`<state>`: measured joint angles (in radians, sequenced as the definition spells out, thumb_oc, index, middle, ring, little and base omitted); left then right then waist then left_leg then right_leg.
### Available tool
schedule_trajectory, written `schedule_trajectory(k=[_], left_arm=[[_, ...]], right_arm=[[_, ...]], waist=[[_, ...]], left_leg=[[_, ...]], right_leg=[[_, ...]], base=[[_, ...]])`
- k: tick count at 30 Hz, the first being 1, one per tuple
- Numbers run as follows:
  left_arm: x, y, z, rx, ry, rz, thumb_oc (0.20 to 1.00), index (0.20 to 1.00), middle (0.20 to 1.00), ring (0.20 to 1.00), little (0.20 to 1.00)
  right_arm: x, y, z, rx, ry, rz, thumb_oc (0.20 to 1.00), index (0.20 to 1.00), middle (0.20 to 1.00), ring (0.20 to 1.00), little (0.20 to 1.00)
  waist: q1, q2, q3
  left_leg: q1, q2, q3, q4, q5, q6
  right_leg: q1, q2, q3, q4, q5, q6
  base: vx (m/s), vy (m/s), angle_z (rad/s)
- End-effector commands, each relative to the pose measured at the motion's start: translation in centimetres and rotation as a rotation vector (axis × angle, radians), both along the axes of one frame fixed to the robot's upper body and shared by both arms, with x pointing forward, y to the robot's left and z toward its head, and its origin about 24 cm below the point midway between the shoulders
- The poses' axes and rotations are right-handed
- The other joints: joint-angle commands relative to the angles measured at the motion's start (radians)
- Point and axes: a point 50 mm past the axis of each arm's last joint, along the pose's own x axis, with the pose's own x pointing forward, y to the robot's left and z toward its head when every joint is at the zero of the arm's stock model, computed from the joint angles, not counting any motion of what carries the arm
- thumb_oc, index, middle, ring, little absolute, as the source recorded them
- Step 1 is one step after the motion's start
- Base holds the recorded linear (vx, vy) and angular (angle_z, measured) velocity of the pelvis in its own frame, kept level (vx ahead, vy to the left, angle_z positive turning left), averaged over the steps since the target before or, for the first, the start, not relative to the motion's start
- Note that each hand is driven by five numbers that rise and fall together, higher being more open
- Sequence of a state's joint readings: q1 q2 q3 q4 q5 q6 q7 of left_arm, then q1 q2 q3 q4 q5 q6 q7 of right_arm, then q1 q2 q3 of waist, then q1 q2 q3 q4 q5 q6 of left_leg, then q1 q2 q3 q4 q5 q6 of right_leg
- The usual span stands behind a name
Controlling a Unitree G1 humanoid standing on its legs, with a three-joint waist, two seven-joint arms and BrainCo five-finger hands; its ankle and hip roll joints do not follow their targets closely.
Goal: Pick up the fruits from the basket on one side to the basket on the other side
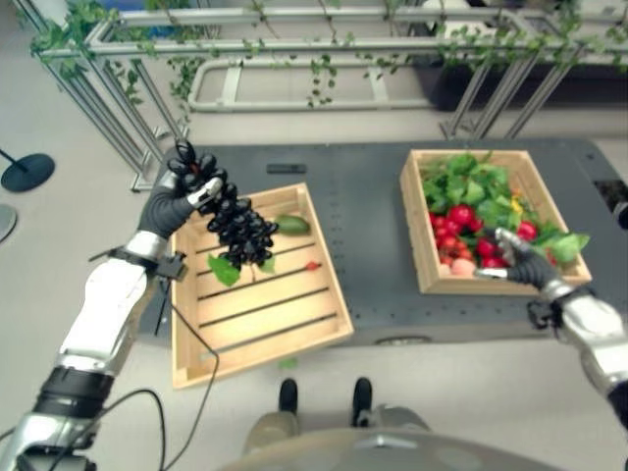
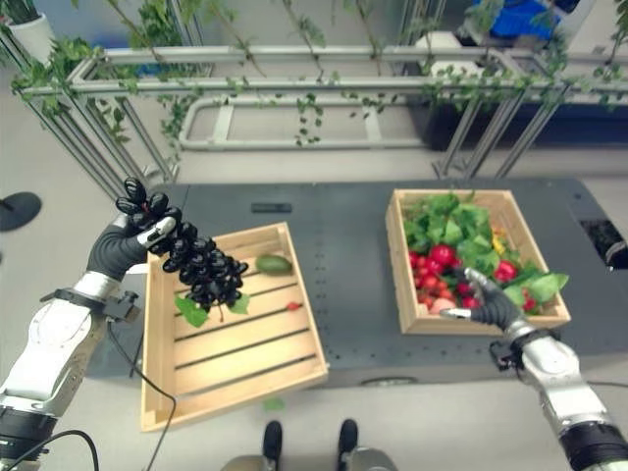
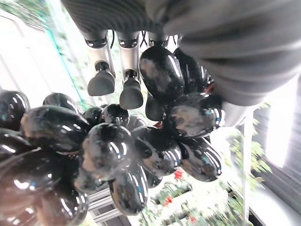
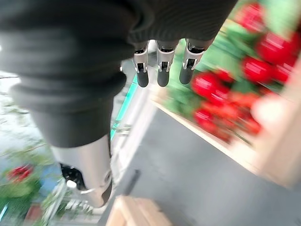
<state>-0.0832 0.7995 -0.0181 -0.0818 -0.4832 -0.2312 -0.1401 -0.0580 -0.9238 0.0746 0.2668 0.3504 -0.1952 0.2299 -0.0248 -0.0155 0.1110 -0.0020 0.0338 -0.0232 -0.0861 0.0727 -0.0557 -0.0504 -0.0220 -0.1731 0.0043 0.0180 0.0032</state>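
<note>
One bunch of black grapes hangs from the left hand, whose fingers are curled round its top; its long axis drops down and toward the middle of the left crate, above the slats, not touching them. The avocado lies just beside the bunch on the crate floor. Lowering the hand and letting go is probably what remains. The right hand hovers with relaxed, open fingers over the near edge of the right crate, full of red fruit and leaves, on the dark worktop.
</note>
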Motion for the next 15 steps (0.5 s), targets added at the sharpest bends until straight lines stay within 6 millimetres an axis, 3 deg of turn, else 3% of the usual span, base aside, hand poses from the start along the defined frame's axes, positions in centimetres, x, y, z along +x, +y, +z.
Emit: schedule_trajectory(k=[1,3,7,15], left_arm=[[0.0,-1.4,3.7,-0.014,-0.152,-0.127,0.2,0.2,0.2,0.2,0.2],[0.2,-2.0,4.3,0.017,-0.155,-0.169,0.2,0.2,0.2,0.2,0.2],[0.4,-2.5,4.5,0.033,-0.147,-0.203,0.2,0.2,0.2,0.2,0.2],[1.7,-5.6,6.2,0.114,-0.148,-0.367,0.2,0.2,0.2,0.2,0.2]], right_arm=[[1.4,1.0,3.7,-0.082,-0.123,0.106,1.0,1.0,1.0,1.0,1.0],[1.8,1.6,5.5,-0.128,-0.153,0.158,1.0,1.0,1.0,1.0,1.0],[2.0,2.0,6.2,-0.109,-0.161,0.191,1.0,1.0,1.0,1.0,1.0],[3.7,4.7,8.3,-0.011,-0.19,0.319,1.0,1.0,1.0,1.0,1.0]], waist=[[-0.02,-0.039,-0.085],[-0.024,-0.04,-0.105],[-0.025,-0.041,-0.117],[-0.026,-0.051,-0.157]], left_leg=[[-0.004,-0.072,0.047,0.042,-0.104,0.052],[0.016,-0.069,0.052,0.031,-0.105,0.051],[0.026,-0.068,0.052,0.026,-0.105,0.05],[0.053,-0.067,0.055,0.012,-0.106,0.049]], right_leg=[[0.001,-0.018,0.002,0.023,-0.033,0.08],[0.019,-0.018,0.003,0.02,-0.035,0.082],[0.03,-0.018,0.002,0.015,-0.036,0.083],[0.058,-0.019,0.001,0.0,-0.028,0.089]], base=[[0.05,0.004,0.03],[0.06,0.008,-0.04],[0.03,0.001,-0.08],[0.01,0.0,-0.01]])
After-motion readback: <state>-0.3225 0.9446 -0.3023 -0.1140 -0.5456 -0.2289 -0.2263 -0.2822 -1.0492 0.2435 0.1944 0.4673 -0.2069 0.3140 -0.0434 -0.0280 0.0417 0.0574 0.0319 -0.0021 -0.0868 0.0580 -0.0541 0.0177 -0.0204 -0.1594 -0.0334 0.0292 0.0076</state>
